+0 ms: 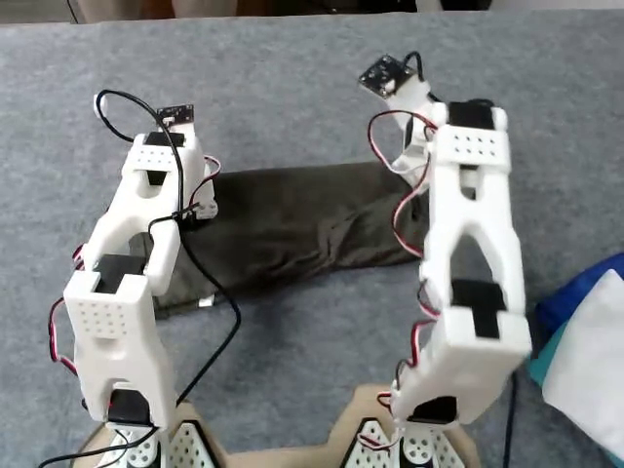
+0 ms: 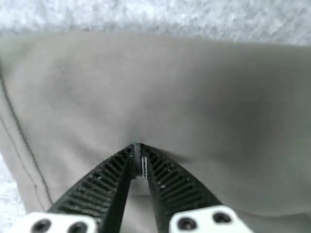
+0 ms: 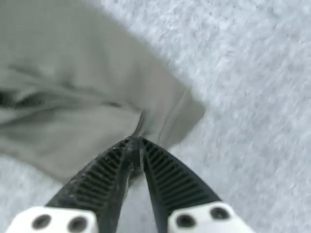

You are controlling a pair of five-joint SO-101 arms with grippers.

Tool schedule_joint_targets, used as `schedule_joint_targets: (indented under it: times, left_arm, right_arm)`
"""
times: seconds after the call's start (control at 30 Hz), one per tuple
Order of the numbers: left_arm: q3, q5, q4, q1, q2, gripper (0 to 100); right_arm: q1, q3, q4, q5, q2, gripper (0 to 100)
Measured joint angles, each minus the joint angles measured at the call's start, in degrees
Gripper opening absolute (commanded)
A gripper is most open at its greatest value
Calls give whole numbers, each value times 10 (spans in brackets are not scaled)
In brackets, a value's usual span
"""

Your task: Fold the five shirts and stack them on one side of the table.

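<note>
One shirt [image 1: 292,229] is lying on the grey table [image 1: 292,88], stretching sideways between your two arms. It is showing as dark olive cloth gathered into a long band. Its far edge is running fairly straight, while soft creases are bunching up toward its right end. One near corner is poking out from under the left arm [image 1: 127,263].

Your left gripper [image 2: 137,148] is sitting on the shirt's left part, well inside the cloth. Its jaws are pressing together with only a sliver between them, and they are pinching the fabric. The cloth is puckering into a small dimple right at the tips. The rest of that panel is lying smooth, and a stitched seam is running down one side of it.

Your right gripper [image 3: 136,141] is working at the shirt's right end, close to a corner where the hem is meeting bare table. Its jaws are also squeezing together, nipping a raised fold of the shirt just in from the edge. Deeper wrinkles are spreading away from the tips across the cloth.

Over at the table's right edge, a blue cloth [image 1: 575,292] and a white cloth [image 1: 595,361] are lying together, well apart from the shirt.
</note>
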Motion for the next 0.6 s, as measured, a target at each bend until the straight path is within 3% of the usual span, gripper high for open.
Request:
schedule_joint_targets:
  times: [0.1, 0.33, 0.6]
  left_arm:
    - [2, 0, -3, 0, 0, 21]
    - [6, 2, -8, 0, -1, 21]
    - [6, 13, -8, 0, -1, 21]
  right_arm:
    - [4, 90, -4, 18, -68, 5]
    - [2, 336, -120, 21, -211, 5]
    - [-12, 299, -182, 0, -113, 5]
